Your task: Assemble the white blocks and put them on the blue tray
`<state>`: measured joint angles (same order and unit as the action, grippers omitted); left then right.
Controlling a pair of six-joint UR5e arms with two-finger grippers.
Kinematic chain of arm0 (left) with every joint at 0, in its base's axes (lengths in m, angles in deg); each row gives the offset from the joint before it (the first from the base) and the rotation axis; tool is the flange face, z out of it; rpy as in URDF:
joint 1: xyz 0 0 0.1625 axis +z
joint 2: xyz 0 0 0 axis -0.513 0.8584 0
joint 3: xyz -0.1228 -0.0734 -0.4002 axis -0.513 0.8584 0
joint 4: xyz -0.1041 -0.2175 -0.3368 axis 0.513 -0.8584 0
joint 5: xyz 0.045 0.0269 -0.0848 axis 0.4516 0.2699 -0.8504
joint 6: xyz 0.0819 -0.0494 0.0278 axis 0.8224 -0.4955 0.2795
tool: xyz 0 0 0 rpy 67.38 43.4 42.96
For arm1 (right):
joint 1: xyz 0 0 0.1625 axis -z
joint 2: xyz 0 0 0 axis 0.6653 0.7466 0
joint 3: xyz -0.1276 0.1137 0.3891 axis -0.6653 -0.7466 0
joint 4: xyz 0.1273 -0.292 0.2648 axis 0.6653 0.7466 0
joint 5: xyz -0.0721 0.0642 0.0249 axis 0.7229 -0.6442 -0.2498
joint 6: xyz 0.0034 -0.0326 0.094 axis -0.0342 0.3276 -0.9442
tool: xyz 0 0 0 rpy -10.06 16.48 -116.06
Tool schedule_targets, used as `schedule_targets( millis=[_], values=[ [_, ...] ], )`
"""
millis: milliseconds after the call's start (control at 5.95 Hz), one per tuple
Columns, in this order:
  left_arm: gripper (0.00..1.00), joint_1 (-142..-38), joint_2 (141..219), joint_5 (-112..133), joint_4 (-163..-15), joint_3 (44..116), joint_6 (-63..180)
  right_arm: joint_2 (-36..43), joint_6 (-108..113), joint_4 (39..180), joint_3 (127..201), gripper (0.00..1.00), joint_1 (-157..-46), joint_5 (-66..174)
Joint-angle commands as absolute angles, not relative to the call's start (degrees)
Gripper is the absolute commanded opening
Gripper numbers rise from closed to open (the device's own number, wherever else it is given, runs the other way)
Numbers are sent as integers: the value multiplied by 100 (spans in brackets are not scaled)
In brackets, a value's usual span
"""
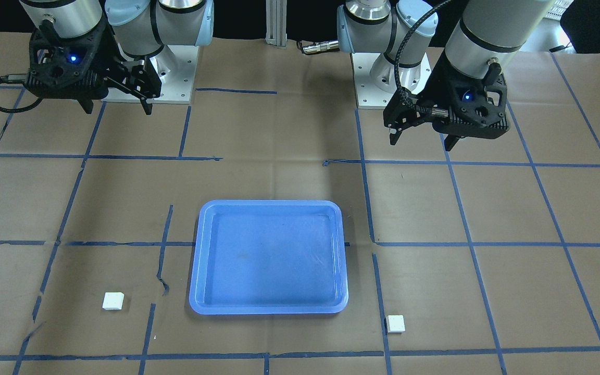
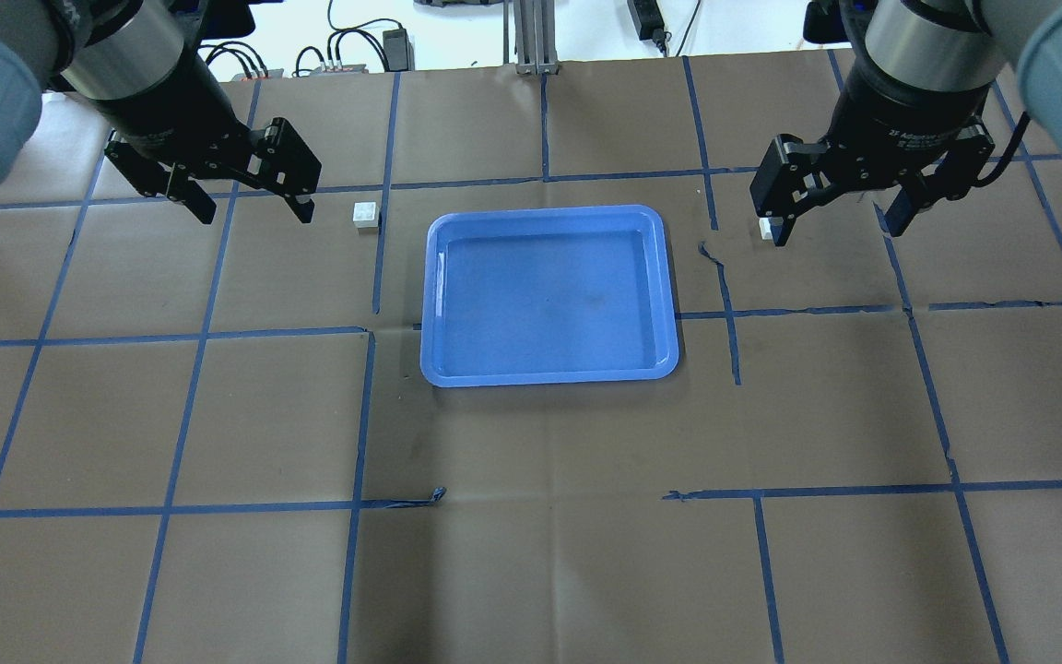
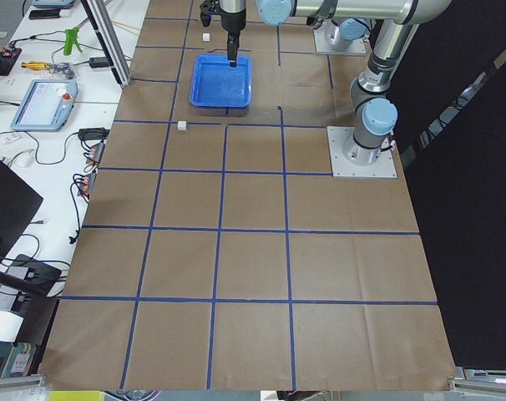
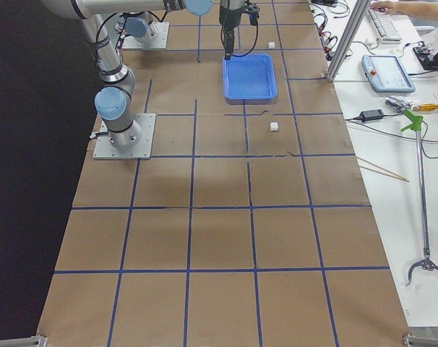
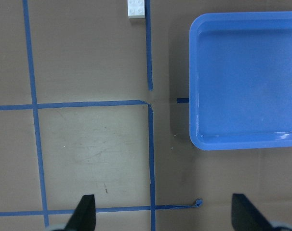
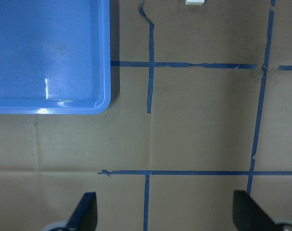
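- Left arm (image 2: 139, 74) stood nearest the overhead lens, entering at 10 o'clock of that frame. Its left gripper (image 2: 254, 212) hung above the table with fingers spread wide, released, nothing between them.
- First white block (image 2: 365, 216) lay studs up on the brown paper (image 2: 531, 553), at 3 o'clock of that gripper in the overhead view. It touched neither gripper nor tray, and a blue tape line (image 2: 382, 258) ran just beside it.
- Blue tray (image 2: 549, 295) sat flat near the table's centre, with both blocks outside it: the first at its 10 o'clock, the other at its 2 o'clock.
- Second white block (image 2: 764, 231) was partly hidden behind a gripper finger in the overhead view. The front-facing view showed it resting on the paper, well clear of any gripper and well apart from its mate.
- Right gripper (image 2: 837, 231) hung above the table at 3 o'clock of that block in the overhead view, fingers likewise parted and holding nothing. The right arm (image 2: 918, 65) entered at 2 o'clock.
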<state>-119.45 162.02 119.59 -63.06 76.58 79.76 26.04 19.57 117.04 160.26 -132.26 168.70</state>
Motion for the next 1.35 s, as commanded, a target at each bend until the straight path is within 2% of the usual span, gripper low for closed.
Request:
schedule_targets(
  millis=[0,504,841,1177],
  values=[
    [99,-11937,16192,11954,-6310,7664,8056,2590,1962,11692,16001,100,-13041,16833],
    [99,-11920,16192,11945,-6292,7751,8265,2590,1945,11736,15966,100,-13030,16596],
    [99,-11832,16288,11945,-5620,7953,11011,2625,1927,11753,16036,100,-13056,16604],
    [99,-11814,16777,11945,-4514,8217,13039,2617,2554,11736,15975,100,-13083,16614]
  ],
)
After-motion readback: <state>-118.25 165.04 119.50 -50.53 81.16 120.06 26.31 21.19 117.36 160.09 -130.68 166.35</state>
